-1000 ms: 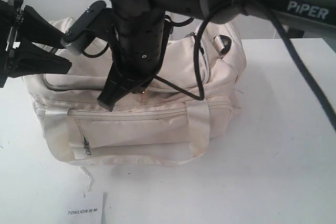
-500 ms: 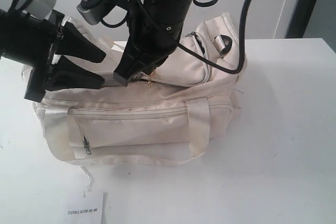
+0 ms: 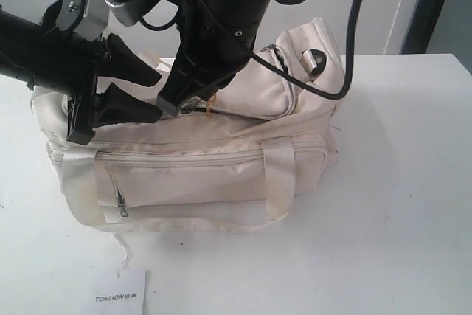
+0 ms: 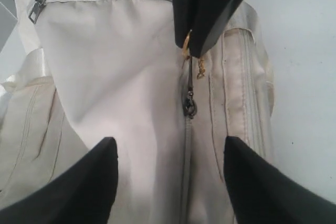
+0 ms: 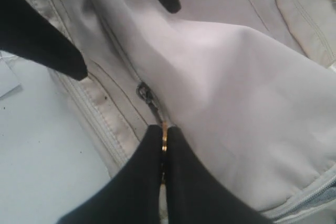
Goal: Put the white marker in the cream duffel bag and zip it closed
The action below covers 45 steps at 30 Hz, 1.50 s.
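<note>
The right gripper [image 3: 173, 105] has its jaws pinched on the gold zipper tab [image 5: 164, 129] atop the cream duffel bag [image 3: 221, 175], whose zip runs 9-to-3 o'clock. The left gripper [image 3: 157, 96], jaws spread, hovers at 9. The white marker is unseen, presumably inside.

On the exterior view my right arm [image 3: 221, 27] blocks the top middle of the cream duffel bag [image 3: 221, 175], and the bottom edge cuts the TONLION card [image 3: 122, 296]. The right gripper [image 5: 164, 128] pinches the zip pull [image 5: 164, 134], so I see only a gold sliver.
</note>
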Tool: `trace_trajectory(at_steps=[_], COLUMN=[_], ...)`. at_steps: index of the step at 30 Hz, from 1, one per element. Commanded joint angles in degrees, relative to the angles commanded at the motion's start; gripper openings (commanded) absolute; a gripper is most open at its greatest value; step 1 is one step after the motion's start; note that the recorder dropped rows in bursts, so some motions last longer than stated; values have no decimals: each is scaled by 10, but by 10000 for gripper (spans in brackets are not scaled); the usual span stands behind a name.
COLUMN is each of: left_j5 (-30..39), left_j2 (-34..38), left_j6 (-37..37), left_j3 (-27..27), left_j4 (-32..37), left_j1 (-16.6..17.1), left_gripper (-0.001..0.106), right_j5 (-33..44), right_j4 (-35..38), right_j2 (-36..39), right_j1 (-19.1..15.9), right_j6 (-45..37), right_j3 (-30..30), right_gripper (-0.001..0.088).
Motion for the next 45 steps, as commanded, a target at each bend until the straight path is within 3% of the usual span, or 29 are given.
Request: trace_trajectory(at_steps=[7,11,14,17,23,35,45], left_j5=[10,4,3,12,9,11,10], left_j2=[20,27,28,27,27,27,27], left_j6=[12,12,12,12,8,6,6], left_j3=[0,0,0,0,0,0,0], left_j4=[-2,-2,-2,0,22,23,23], left_j1=[0,0,0,0,0,0,0], left_gripper=[618,517,307,-5,3,3,3], right_j5=[0,0,0,0,21,38,38], right_j4=[0,0,0,0,-9,-10,-38], right_j2=[0,0,0,0,2,3,3], right_j1=[0,0,0,0,0,-35,-35], right_j6=[0,0,0,0,2,2,2], right_j3=[0,0,0,0,0,1,2], right_gripper=[0,0,0,0,0,0,0])
